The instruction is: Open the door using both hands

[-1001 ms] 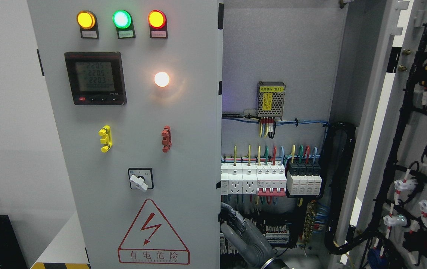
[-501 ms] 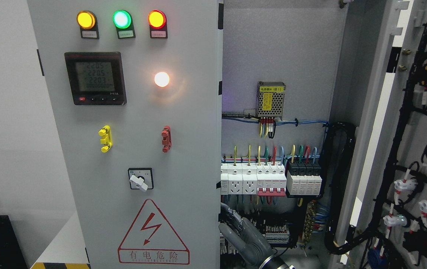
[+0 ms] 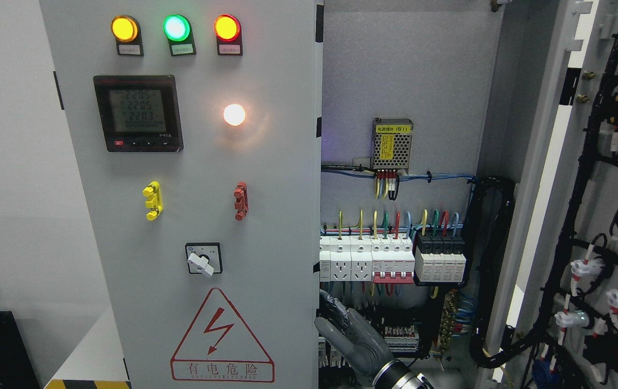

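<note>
Head view: right door (image 3: 584, 216) swung open, left door (image 3: 190, 216) shut w/ right hand (image 3: 349, 337), fingers loosely extended, empty, at its 5 o'clock edge; approx. half done.

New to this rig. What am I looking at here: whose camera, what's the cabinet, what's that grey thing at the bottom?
This is one view, from a camera on a humanoid robot's head, facing an electrical cabinet. The left door is closed and carries three lit indicator lamps, a digital meter, a rotary switch and a red shock-warning triangle. The right door is swung open, showing its inner wiring. Inside the cabinet are a row of breakers and a small power supply. The grey thing is the robot's right hand, coming up from the bottom edge right of the middle, close to the closed door's edge. It holds nothing that I can see. The left hand is out of view.
</note>
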